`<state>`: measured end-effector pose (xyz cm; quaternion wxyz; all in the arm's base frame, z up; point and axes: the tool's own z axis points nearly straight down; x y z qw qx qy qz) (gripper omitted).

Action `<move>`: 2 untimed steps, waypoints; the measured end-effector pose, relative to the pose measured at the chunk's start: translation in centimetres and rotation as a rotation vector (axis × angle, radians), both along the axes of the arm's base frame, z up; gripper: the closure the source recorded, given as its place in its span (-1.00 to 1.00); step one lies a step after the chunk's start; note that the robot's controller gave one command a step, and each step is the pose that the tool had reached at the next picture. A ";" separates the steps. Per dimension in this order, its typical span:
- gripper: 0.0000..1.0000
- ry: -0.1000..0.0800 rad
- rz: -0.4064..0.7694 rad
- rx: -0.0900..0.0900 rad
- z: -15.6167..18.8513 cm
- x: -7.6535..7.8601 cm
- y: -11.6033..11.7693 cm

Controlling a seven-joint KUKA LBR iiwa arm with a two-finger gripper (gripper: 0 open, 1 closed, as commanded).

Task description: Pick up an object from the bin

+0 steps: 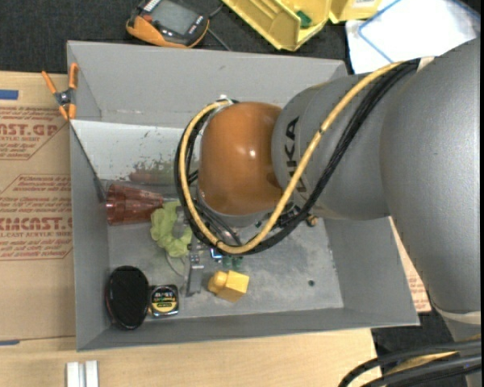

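Note:
My gripper [194, 280] reaches down from under the arm's orange cover into the front middle of the bin. A small yellow block [229, 284] lies just to its right, close beside it. A yellow-and-black tape measure [164, 299] lies just to its left on the bin floor. A crumpled pale green thing [168, 227] sits just left of the gripper and slightly behind it, beside the cover.
A black oval case [126, 296] lies in the front left corner. A dark red see-through thing [131, 202] rests against the left wall. The arm and its cover hide the bin's middle and back right.

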<state>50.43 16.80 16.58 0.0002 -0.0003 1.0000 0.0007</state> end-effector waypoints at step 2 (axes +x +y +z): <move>-1.00 -0.003 0.003 0.002 7.4 0.3 -0.3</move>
